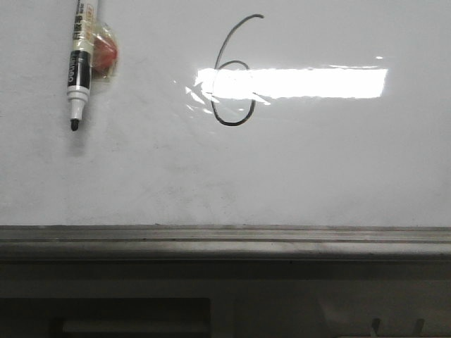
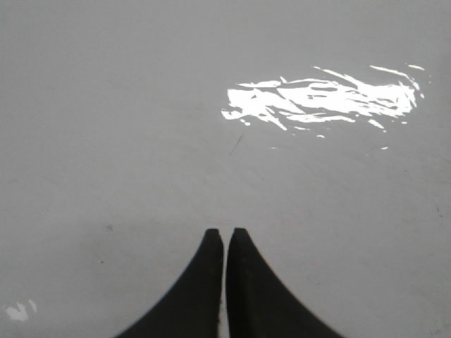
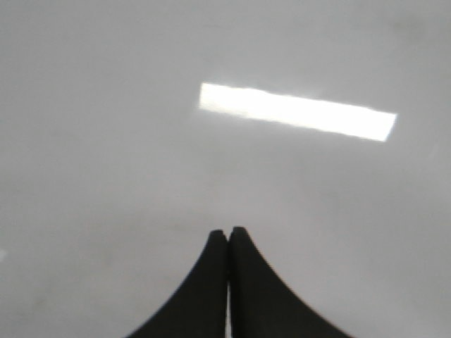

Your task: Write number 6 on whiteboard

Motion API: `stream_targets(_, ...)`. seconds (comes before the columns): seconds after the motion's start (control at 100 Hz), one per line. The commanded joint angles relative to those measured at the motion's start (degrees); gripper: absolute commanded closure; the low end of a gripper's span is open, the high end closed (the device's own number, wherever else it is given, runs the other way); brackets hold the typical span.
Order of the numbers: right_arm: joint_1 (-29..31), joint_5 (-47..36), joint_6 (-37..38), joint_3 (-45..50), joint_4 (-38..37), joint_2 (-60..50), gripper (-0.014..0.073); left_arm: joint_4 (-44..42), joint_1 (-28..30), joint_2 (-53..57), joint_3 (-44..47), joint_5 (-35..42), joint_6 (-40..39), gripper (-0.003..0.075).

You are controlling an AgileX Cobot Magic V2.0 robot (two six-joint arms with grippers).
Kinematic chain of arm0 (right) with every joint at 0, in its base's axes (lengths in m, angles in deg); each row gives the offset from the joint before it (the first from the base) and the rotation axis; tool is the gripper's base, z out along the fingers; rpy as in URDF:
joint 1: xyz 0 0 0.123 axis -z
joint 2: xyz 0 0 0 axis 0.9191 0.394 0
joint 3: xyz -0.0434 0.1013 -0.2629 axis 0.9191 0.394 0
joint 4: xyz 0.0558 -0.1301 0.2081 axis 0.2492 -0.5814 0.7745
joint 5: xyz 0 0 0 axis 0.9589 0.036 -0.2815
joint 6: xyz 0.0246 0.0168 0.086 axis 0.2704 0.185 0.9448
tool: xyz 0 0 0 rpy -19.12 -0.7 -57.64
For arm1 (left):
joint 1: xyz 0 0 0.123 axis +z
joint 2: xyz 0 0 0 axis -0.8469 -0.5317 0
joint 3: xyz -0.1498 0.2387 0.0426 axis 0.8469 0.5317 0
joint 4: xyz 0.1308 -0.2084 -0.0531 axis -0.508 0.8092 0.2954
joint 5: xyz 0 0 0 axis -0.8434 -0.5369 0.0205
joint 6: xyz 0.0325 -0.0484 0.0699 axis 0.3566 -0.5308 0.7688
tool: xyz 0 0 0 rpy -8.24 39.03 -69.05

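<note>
A thin black 6 is seen drawn on the whiteboard (loop crossed by a light reflection), a marker lying well apart, with left gripper and right gripper both pressed together, empty.

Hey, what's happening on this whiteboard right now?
A black hand-drawn 6 already stands on the whiteboard, partly crossed by a bright light reflection. An uncapped marker lies at the upper left, tip toward the rail, beside a small red object. Nothing is being handled: the left gripper and right gripper are both shut and empty above bare board.
</note>
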Motion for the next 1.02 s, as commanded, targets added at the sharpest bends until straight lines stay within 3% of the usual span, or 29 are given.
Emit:
stream_targets(0.0,0.3,-10.8,6.0,1.9,-8.4,-0.7,0.0659,0.4,-0.5,1.8,2.8,4.4,-0.4,0.0740)
stream_targets(0.11,0.3,-13.6,6.0,6.5,-9.2,-1.0,0.0659,0.4,-0.5,1.8,2.8,4.4,-0.4,0.0740)
stream_targets(0.15,0.3,-9.9,6.0,6.2,-9.9,-1.0,0.0659,0.4,-0.5,1.8,2.8,4.4,-0.4,0.0740)
stream_targets(1.01,0.3,-12.2,5.9,6.2,-10.9,-1.0,0.0659,0.4,-0.5,1.8,2.8,4.4,-0.4,0.0741)
